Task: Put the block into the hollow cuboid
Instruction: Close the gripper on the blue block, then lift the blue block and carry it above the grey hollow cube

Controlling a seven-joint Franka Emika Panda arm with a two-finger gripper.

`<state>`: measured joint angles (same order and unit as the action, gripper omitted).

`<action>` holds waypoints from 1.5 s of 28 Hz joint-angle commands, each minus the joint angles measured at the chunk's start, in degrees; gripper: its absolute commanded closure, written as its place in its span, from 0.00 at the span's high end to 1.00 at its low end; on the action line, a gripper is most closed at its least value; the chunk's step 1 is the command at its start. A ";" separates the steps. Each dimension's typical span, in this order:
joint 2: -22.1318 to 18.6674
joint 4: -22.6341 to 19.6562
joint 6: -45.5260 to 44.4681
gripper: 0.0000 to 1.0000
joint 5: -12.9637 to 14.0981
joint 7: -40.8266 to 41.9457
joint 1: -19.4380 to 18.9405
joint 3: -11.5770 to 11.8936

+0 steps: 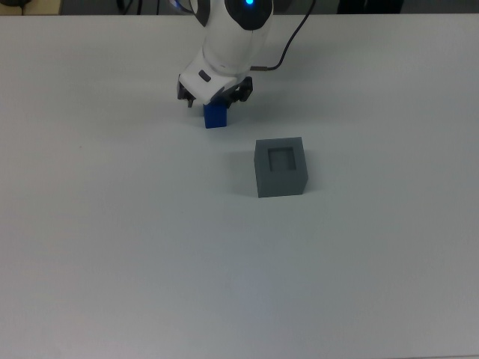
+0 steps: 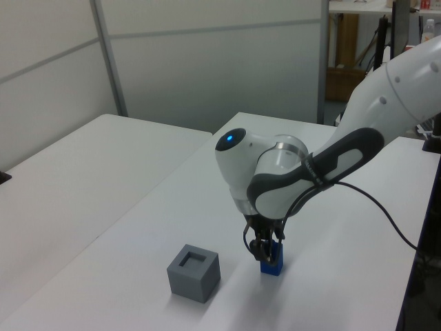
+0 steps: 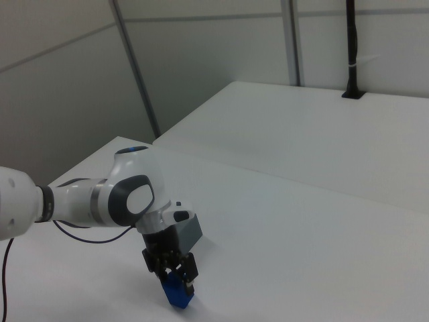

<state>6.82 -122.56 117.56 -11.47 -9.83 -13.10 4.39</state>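
While the white, smooth-shelled robot arm's black two-finger gripper [image 1: 215, 103] stands low over the small solid bright-blue rectangular block [image 1: 215, 117], its jaws are spread with a finger on either side of the block, whose upper part the wrist hides in the top view. That plain-faced block stands on the matte white table [image 1: 112, 247] toward its far edge in the top view. Well apart from it, nearer the table's middle, sits the matte grey hollow cuboid [image 1: 281, 166], its square top recess showing.

Matt grey hollow cuboid [image 1: 281, 167], smooth blue block [image 1: 215, 117], matt white table [image 1: 150, 247].
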 commanded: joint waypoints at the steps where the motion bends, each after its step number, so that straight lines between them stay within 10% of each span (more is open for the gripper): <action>1: -0.40 -0.75 1.62 0.62 -1.36 -1.51 -0.62 0.00; 13: -1.99 2.67 -1.80 0.30 0.48 2.35 -0.35 0.09; 28: 0.38 18.14 -8.58 0.31 17.36 6.23 0.00 0.97; 42: 13.48 33.44 -7.61 0.31 19.65 5.17 -0.70 -1.22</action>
<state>15.75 -94.58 110.86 7.37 -4.99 -13.41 3.44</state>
